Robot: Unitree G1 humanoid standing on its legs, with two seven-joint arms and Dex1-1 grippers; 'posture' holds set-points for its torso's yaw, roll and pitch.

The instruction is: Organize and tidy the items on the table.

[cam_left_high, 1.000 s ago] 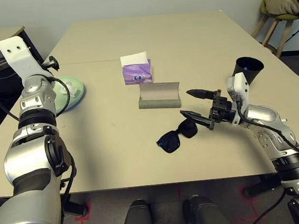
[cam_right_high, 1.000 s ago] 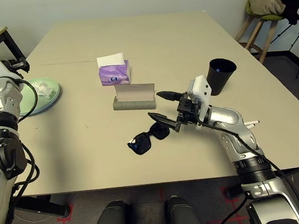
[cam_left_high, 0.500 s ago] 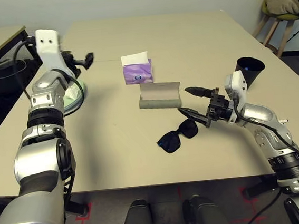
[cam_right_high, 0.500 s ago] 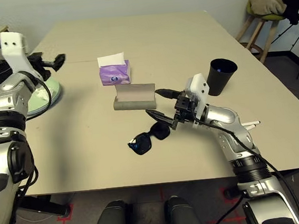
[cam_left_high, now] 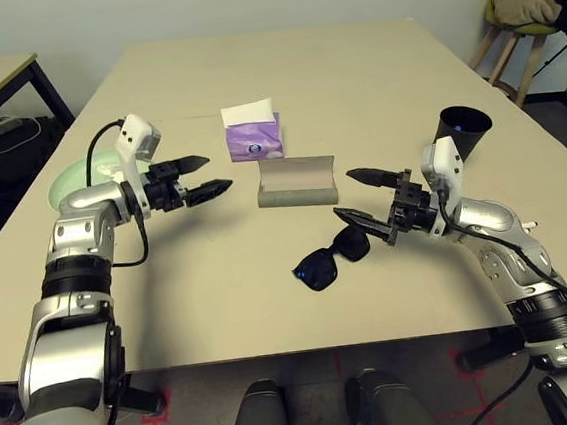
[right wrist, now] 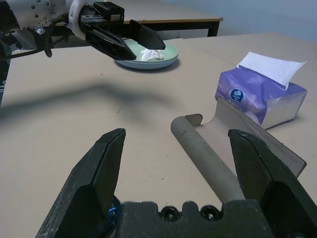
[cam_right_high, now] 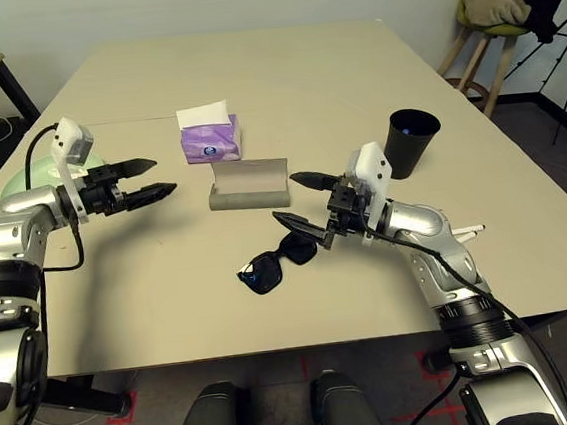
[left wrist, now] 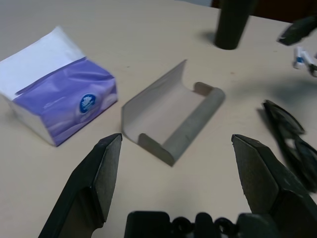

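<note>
Pale plate (cam_left_high: pixel 64 180) half hidden behind left arm; both grippers' jaws wide apart, empty.

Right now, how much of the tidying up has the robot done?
Not done yet; the crumpled white tissue sits on the pale green plate. In hand: nothing; the left gripper and right gripper are open, either side of the open grey glasses case. Left: black sunglasses lie loose beside the case; purple tissue box and black cup stand apart.
</note>
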